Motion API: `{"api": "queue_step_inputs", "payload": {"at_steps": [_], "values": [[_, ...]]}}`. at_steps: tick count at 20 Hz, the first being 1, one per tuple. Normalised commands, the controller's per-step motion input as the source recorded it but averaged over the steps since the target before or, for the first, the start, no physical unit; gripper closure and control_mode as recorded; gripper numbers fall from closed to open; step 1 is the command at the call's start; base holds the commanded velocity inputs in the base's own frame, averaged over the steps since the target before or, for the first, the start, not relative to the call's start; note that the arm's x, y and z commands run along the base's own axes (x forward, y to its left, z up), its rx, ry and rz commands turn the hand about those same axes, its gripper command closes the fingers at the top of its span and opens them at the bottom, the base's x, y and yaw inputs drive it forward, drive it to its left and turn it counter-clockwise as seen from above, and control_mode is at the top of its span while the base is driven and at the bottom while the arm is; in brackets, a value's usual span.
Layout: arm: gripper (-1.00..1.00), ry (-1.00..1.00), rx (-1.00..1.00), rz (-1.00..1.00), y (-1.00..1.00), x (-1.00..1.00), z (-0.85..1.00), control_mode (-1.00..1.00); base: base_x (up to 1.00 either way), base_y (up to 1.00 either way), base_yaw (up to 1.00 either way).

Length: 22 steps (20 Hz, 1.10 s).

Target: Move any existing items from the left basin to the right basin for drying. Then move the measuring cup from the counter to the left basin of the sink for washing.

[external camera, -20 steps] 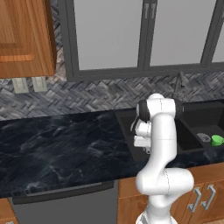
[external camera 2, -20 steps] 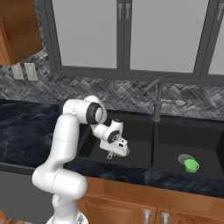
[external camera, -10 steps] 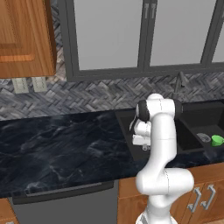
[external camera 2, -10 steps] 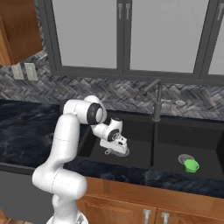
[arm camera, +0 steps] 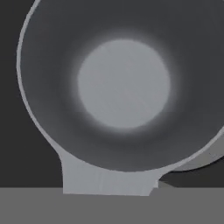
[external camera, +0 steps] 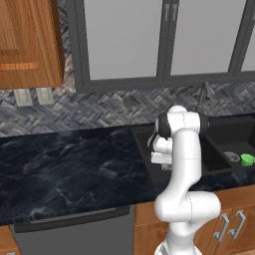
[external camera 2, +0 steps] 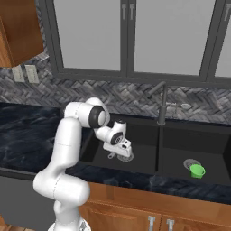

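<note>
Gripper lower in black left basin, measuring cup underneath

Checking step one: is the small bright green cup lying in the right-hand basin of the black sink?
Yes, the small bright green cup sits by the drain in the right-hand basin.

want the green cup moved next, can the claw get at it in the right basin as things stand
Probably not straight away: the claw hangs low in the left basin with the measuring cup right under it; the green cup itself lies uncovered beyond the faucet.

White arm reaches into the sink — green cup at far right.
</note>
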Motion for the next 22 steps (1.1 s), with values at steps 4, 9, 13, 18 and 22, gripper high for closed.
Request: {"api": "queue_step_inputs", "payload": {"at_steps": [4, 9, 13, 18, 22], "values": [[-1.00, -0.10, 0.00, 0.00, 0.00, -0.02, 0.42, -1.00, 0.00, 0.00, 0.00], [-1.00, -0.08, 0.00, 0.00, 0.00, -0.06, 0.66, -1.00, 0.00, 0.00, 0.00], [-1.00, -0.06, 0.00, 0.00, 0.01, -0.15, 0.75, -1.00, 0.00, 0.00, 0.00], [-1.00, -0.09, -0.03, 0.00, 0.22, -0.30, 0.73, -1.00, 0.00, 0.00, 0.00], [-1.00, -0.16, -0.09, 0.00, 0.46, -0.47, 0.76, -1.00, 0.00, 0.00, 0.00]]}}
